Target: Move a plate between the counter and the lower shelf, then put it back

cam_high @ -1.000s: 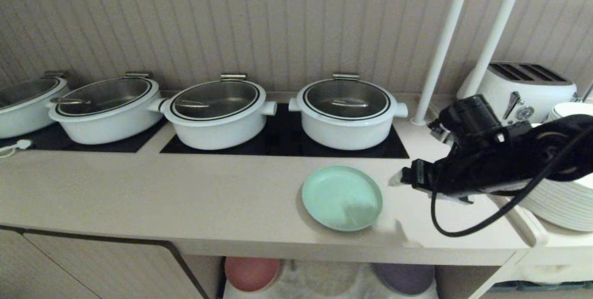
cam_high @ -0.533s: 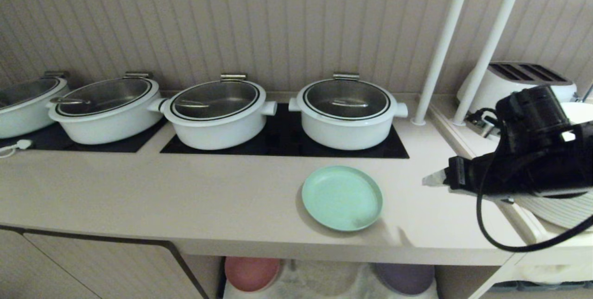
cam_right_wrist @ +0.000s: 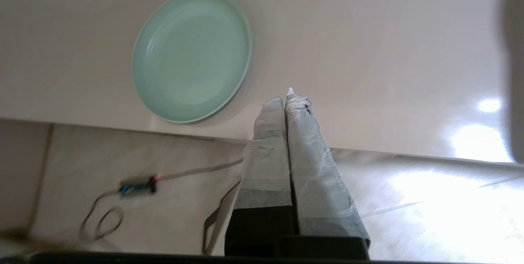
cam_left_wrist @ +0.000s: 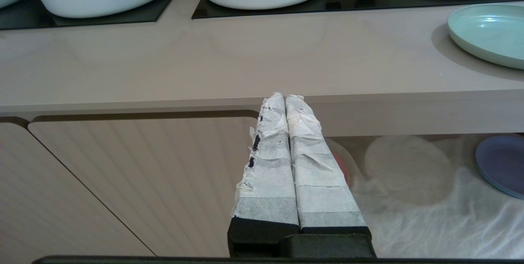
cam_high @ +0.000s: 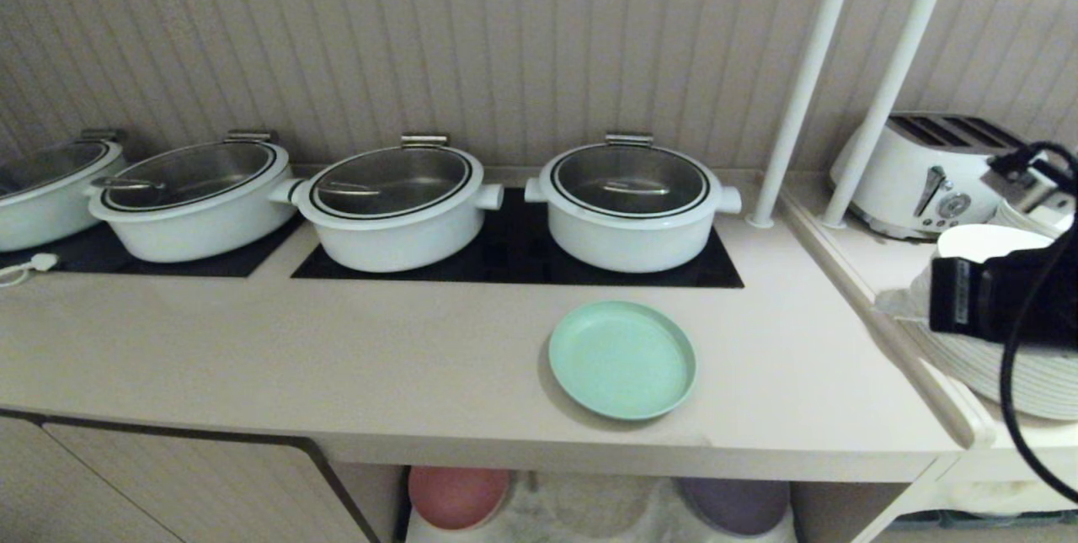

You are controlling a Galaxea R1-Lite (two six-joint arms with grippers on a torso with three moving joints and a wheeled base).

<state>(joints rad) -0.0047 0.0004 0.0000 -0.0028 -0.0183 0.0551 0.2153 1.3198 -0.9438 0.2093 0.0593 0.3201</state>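
Right gripper (cam_right_wrist: 286, 99): hung over the right end of the counter (cam_high: 404, 358), its taped fingers (cam_right_wrist: 301, 141) pressed together with nothing between them; in the head view it showed at the far right (cam_high: 905, 306), in front of a stack of white plates (cam_high: 1011, 375).
Left gripper (cam_left_wrist: 285, 97): sat low in front of the counter's front edge, level with a beige cabinet door (cam_left_wrist: 123, 182); its taped fingers (cam_left_wrist: 270, 161) were together and empty.
Plate (cam_high: 621, 359): lay flat on the counter, well apart from the right gripper and off to that gripper's left, near the front edge; nothing touched it. From the left gripper it lay up and to the right (cam_left_wrist: 489, 32).
Counter: bore the plate, with four white lidded pots (cam_high: 632, 202) on black hob panels (cam_high: 514, 261) behind it, farther from both grippers.
Lower shelf (cam_left_wrist: 430, 198): opened below the counter, to the right of the left gripper, lined with a wrinkled white cloth.
Shelf contents: a pink plate (cam_high: 457, 495) and a purple plate (cam_high: 734, 503) rested on the cloth, with a round bump in the cloth (cam_left_wrist: 407, 168) between them.
Toaster (cam_high: 931, 173): stood on the side ledge beyond the right gripper, beside two white poles (cam_high: 842, 80).
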